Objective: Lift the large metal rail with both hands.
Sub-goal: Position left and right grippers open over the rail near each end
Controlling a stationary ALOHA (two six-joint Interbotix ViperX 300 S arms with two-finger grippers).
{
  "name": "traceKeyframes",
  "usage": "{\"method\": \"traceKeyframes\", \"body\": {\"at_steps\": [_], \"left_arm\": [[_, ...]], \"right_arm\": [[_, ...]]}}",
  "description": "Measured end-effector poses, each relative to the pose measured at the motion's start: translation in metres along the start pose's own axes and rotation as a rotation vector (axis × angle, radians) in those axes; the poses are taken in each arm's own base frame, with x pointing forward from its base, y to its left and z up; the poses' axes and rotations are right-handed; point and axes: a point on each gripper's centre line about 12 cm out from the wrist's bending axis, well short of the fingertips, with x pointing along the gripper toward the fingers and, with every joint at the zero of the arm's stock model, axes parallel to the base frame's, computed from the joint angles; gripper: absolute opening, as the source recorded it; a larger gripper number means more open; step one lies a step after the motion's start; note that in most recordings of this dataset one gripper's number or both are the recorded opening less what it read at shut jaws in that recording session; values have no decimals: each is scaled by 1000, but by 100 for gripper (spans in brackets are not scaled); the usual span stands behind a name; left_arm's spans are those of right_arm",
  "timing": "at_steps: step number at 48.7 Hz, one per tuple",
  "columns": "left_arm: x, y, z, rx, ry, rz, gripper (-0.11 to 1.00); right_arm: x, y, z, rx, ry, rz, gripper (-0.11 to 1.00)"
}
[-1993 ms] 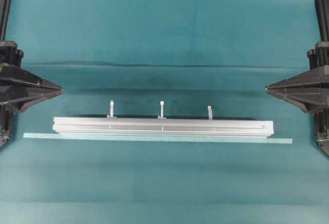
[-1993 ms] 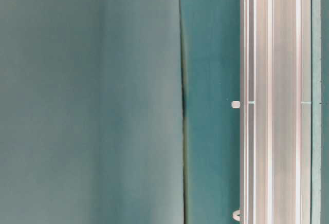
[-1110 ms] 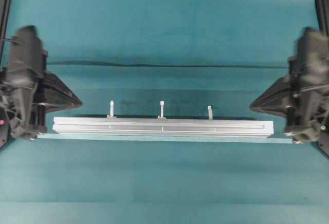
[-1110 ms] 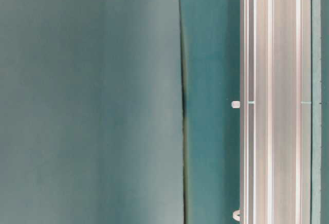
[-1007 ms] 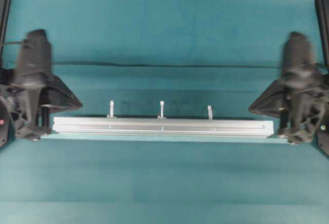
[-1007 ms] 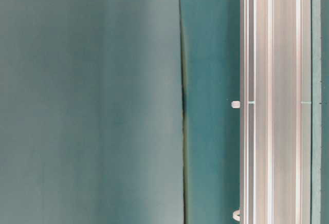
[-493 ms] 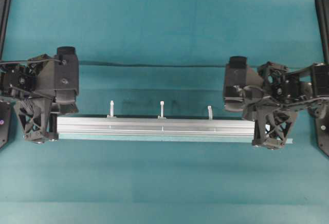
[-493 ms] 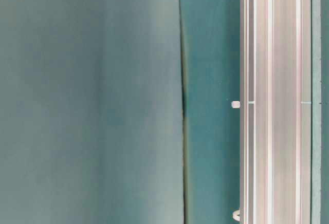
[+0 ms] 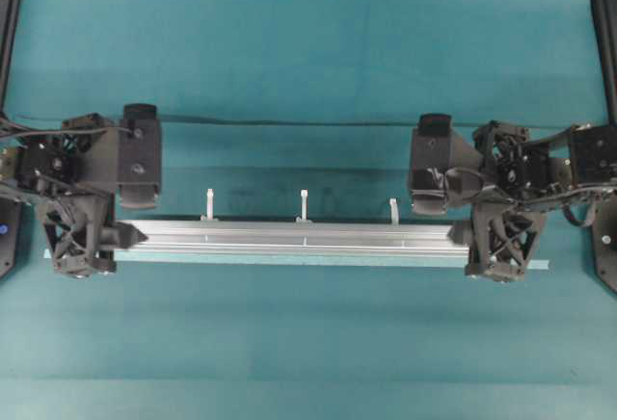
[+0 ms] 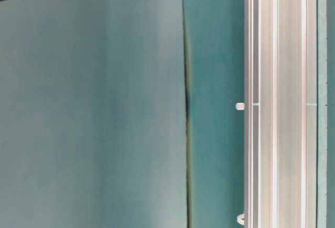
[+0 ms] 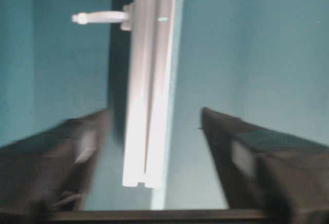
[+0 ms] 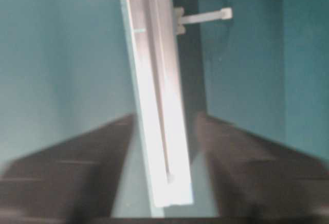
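The large metal rail (image 9: 294,237) lies flat on the teal cloth, running left to right, with three white pegs (image 9: 303,204) along its far edge. My left gripper (image 9: 120,235) is at the rail's left end. In the left wrist view the rail (image 11: 149,95) ends between the wide-apart fingers (image 11: 231,147) of this open gripper (image 11: 154,113), touching neither. My right gripper (image 9: 468,237) is at the right end. There the rail (image 12: 157,95) runs between the blurred fingers (image 12: 231,152) of the open gripper (image 12: 167,116), with narrow gaps on both sides. The table-level view shows the rail (image 10: 277,102) lying still.
A thin pale teal strip (image 9: 289,260) lies along the rail's near side and sticks out past both ends. A fold in the cloth (image 9: 289,122) runs across behind the rail. Black arm mounts (image 9: 605,247) stand at both table sides.
Both grippers swung in from the table's sides to the rail's ends and went from shut to open. The rail has not moved.
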Motion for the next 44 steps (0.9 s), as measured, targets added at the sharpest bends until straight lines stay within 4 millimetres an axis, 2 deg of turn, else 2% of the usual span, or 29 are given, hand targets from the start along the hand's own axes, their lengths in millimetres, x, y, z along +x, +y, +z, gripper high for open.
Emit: {"method": "traceKeyframes", "body": {"at_steps": [3, 6, 21, 44], "left_arm": [[5, 0, 0, 11, 17, 1, 96], [10, -1, -1, 16, 32, 1, 97], [42, 0, 3, 47, 52, 4, 96], [89, 2, 0, 25, 81, 7, 96]], "right_arm": [[5, 0, -1, 0, 0, 2, 93], [10, 0, -2, -1, 6, 0, 97], [35, -1, -7, -1, 27, -4, 96], [57, -1, -10, -9, 26, -4, 96]]}}
